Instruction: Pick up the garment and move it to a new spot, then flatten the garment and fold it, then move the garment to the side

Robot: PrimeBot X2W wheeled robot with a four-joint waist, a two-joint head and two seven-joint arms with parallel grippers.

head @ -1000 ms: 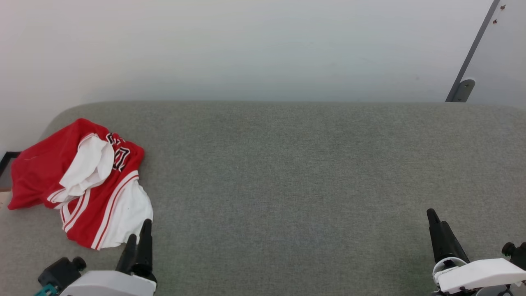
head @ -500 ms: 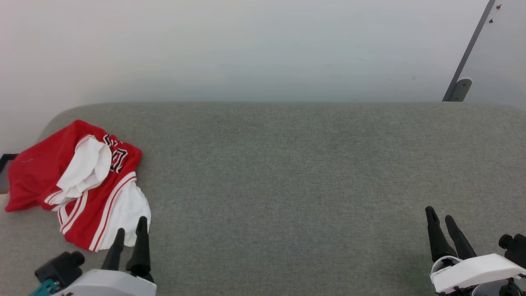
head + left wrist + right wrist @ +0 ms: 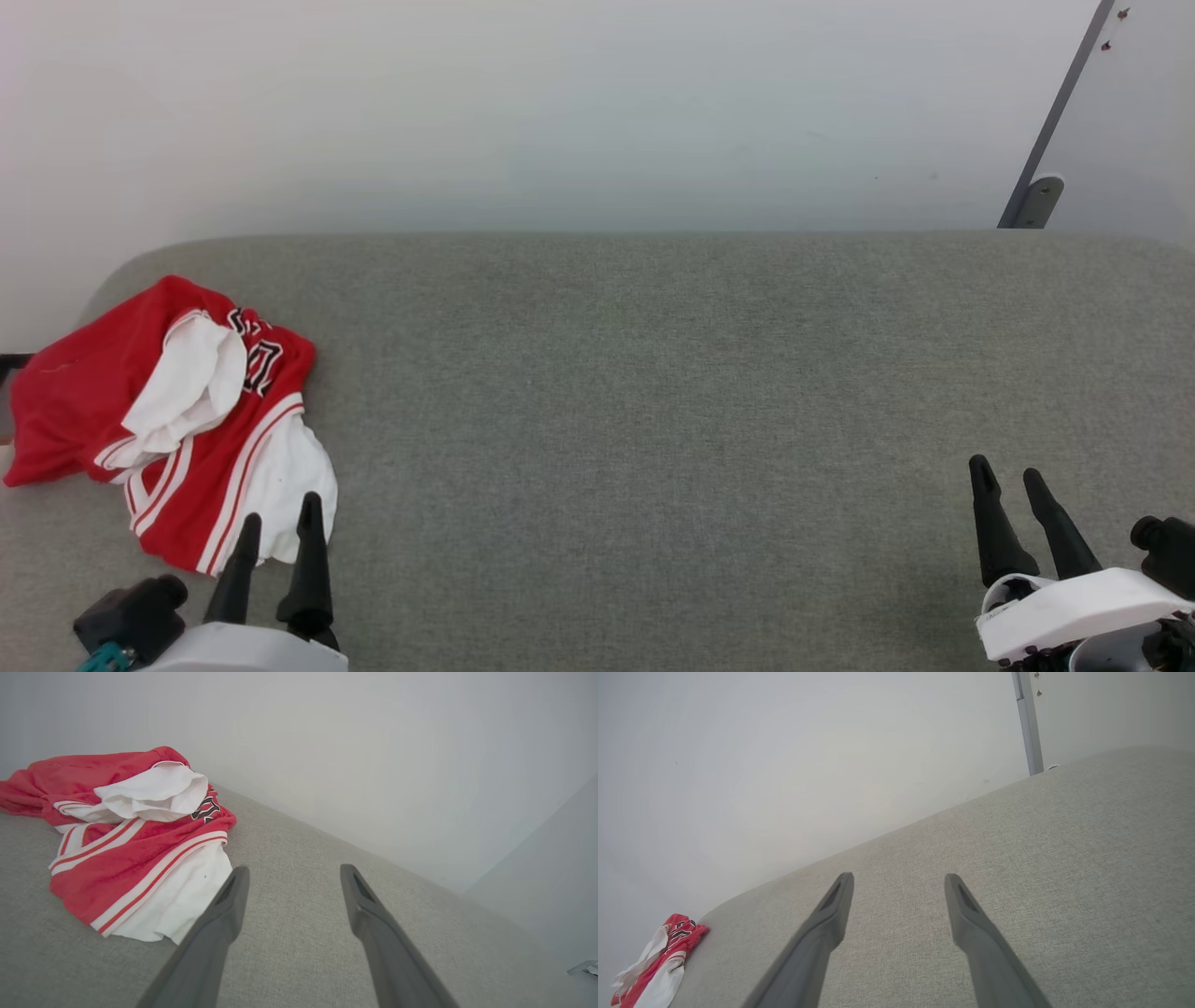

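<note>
The garment (image 3: pixel 168 411) lies crumpled at the far left end of the grey upholstered surface (image 3: pixel 653 392), red with white panels, striped trim and black-and-white lettering. It also appears at left in the left wrist view as the garment (image 3: pixel 126 844) and small in the right wrist view as the garment (image 3: pixel 658 961). My left gripper (image 3: pixel 280 513) is open just at the garment's near white edge, nothing between its fingers. In its own view the left gripper (image 3: pixel 292 872) points past the cloth's right side. My right gripper (image 3: pixel 1008 471) is open at the lower right, far from the garment, over bare fabric (image 3: pixel 896 879).
A pale wall (image 3: pixel 560 112) runs behind the surface. A grey metal post with a bracket (image 3: pixel 1036 201) stands at the back right. The surface's rounded left corner (image 3: pixel 121 271) is close behind the garment, with a dark floor strip (image 3: pixel 14 359) beyond.
The head camera has drifted slightly, shifting the scene left. The left gripper's fingers look farther apart because the gripper has turned, and sit a little lower left; the right gripper's second finger has come into view, jaws apart.
</note>
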